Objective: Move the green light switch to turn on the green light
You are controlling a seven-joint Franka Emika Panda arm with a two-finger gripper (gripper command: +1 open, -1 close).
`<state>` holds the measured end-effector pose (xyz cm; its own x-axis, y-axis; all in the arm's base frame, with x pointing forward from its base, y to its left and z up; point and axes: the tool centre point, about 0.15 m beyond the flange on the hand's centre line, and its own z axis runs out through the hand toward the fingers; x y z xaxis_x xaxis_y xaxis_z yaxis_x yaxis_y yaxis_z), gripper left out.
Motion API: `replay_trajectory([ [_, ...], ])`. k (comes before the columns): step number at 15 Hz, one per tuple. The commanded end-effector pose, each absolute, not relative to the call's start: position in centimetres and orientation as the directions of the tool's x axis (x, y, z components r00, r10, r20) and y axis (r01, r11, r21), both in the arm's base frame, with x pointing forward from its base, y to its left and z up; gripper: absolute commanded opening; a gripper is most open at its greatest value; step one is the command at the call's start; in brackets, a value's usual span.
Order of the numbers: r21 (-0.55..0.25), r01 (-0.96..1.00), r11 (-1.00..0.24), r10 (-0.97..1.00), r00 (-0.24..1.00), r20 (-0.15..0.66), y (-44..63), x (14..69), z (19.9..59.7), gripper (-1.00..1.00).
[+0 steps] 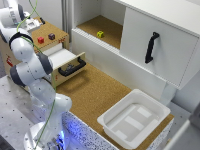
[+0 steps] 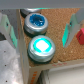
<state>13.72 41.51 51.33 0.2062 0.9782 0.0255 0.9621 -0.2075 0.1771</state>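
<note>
- Gripper (image 2: 42, 30) spread wide, holding nothing, poised over the wooden box (image 1: 60, 35) at the exterior view's far left.
- Green light (image 2: 41, 47) glowing between the fingers, beside a blue button (image 2: 36, 21).
- Task apparently done; switch itself not identifiable.

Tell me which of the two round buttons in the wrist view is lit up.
The green button is lit, glowing bright at its centre. The blue button beside it on the cork top is dark, with no glow.

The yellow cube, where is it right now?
In the exterior view, the yellow cube sits alone on the cork floor of the open cabinet shelf, to the exterior view's left of the white door with the black handle.
</note>
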Motion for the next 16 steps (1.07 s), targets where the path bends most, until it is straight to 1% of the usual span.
replay_trajectory([
  [1, 0.204, 0.954, -0.221, 0.974, 0.226, 0.0, 41.6, 13.7, 51.4, 1.0],
  [2, 0.204, 0.954, -0.221, 0.974, 0.226, 0.0, 41.6, 13.7, 51.4, 1.0],
  [3, 0.177, 0.964, -0.199, 0.98, 0.199, 0.021, 41.6, 13.5, 51.2, 1.0],
  [4, 0.165, 0.969, -0.182, 0.983, 0.182, 0.016, 41.8, 13.1, 50.7, 1.0],
  [5, 0.114, 0.965, -0.235, 0.972, 0.232, 0.04, 42.0, 13.6, 50.5, 1.0],
  [6, 0.08, 0.949, -0.304, 0.952, 0.299, 0.068, 42.2, 14.1, 50.4, 1.0],
  [10, -0.01, 0.816, -0.578, 0.8, 0.57, 0.187, 41.2, 16.6, 50.8, 1.0],
  [13, -0.03, 0.616, -0.787, 0.587, 0.763, 0.27, 39.1, 19.4, 51.0, 1.0],
  [15, -0.035, 0.456, -0.889, 0.426, 0.853, 0.303, 37.3, 21.2, 51.1, 1.0],
  [16, -0.044, 0.387, -0.921, 0.356, 0.882, 0.31, 36.4, 21.9, 51.2, 1.0],
])
